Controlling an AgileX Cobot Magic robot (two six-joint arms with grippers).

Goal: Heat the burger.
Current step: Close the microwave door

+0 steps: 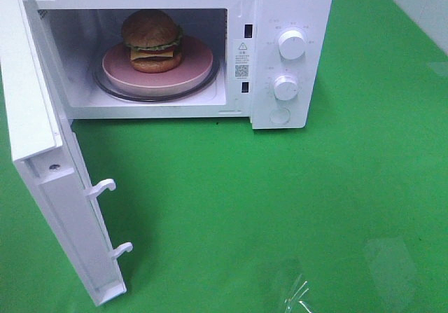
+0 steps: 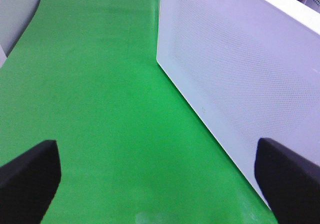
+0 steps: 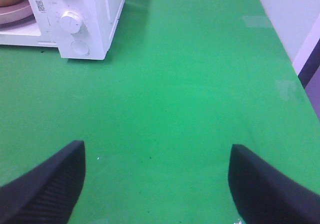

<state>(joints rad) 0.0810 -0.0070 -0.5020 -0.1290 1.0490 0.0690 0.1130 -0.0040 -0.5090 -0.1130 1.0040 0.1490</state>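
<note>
Burger (image 1: pixel 152 41) is sitting inside the microwave (image 1: pixel 308 5), its door (image 1: pixel 63 208) awaiting shutting, with left gripper (image 2: pixel 157 184) and right gripper (image 3: pixel 157 184) gaping empty.

L gripper (image 2: pixel 157 184) & R gripper (image 3: pixel 157 184) both w/ jaws spread wide, empty.

I see a green table (image 1: pixel 245 208) with a white microwave (image 1: pixel 308 12) standing on it at upper left, and a small clear scrap (image 1: pixel 297 293) at lower right.
</note>
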